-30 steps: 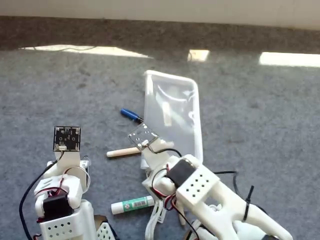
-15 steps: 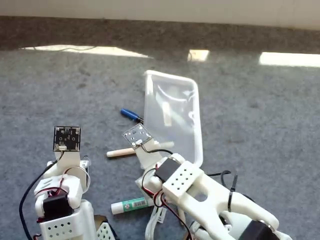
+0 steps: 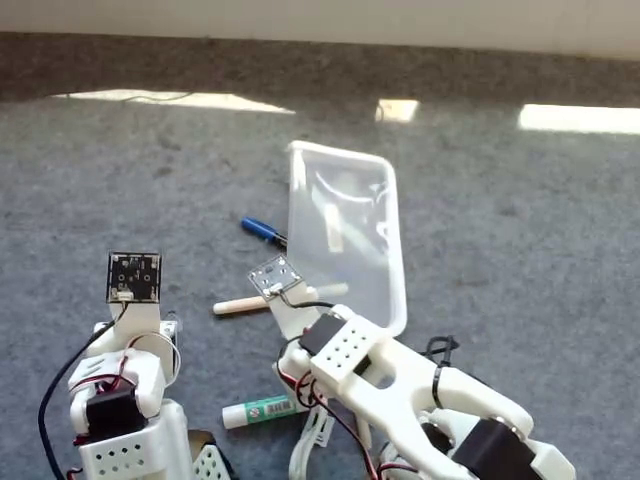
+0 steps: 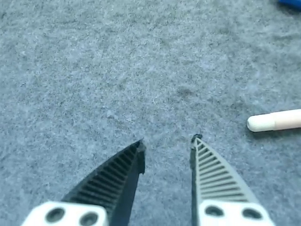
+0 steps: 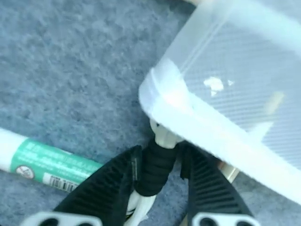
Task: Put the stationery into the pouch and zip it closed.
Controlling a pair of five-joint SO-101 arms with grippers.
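Altogether, one translucent pouch [image 3: 345,235] lies on the grey carpet [image 3: 520,250], with five stationery pieces around it: a blue pen [image 3: 262,230], two cream sticks [image 3: 245,305], a green-labelled glue stick [image 3: 265,409] and a black-gripped white pen [image 5: 157,165]. The right gripper [image 5: 159,155] is still open around that pen, whose tip meets the pouch's corner. The left gripper [image 4: 168,141] hangs with its jaws spread over bare carpet.

Ahead of the left tool [image 4: 167,141], jaws apart, the bench [image 3: 120,180] lies bare from 9 to 12 o'clock. A beige stick [image 3: 245,304] lies at its 3 o'clock and a blue pen [image 3: 262,230] at 2. The pouch [image 3: 345,230] blocks 12 o'clock for the right tool [image 5: 160,147], which is still open around a black-gripped white pen [image 5: 157,165]. A green-labelled tube [image 3: 265,409] lies at about its 9 o'clock.
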